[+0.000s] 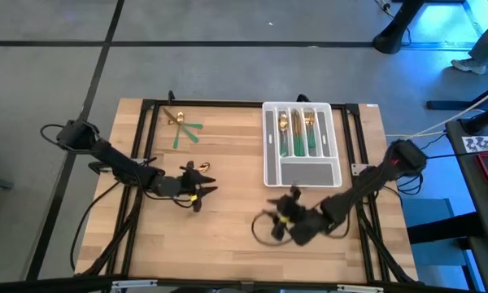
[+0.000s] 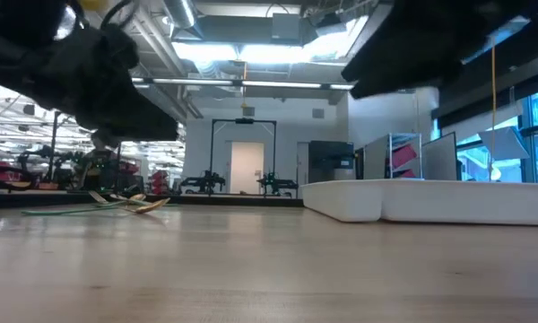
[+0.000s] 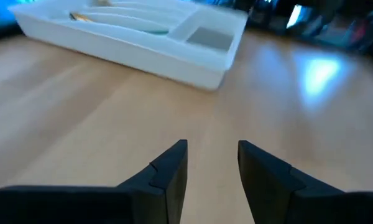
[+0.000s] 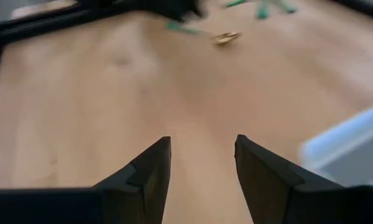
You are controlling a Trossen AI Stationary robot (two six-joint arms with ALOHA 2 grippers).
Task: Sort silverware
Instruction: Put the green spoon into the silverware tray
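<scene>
Only the high view shows the table (image 1: 228, 228) whole. Tray (image 1: 302, 143) sits at its far right; three long slots hold green-handled silverware (image 1: 297, 134), cross compartment bare. Loose pieces (image 1: 181, 126) lie well left of the tray. Right gripper (image 4: 202, 163) near tray's front, left gripper (image 3: 212, 167) farther left; wrist views show both fingers parted, holding nothing.

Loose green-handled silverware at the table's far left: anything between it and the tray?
Nothing visible. Bare wood lies between the loose gold-headed, green-handled silverware and the grey-white slotted tray. Both grippers, left and right, sit nearer the front edge, off that path.
</scene>
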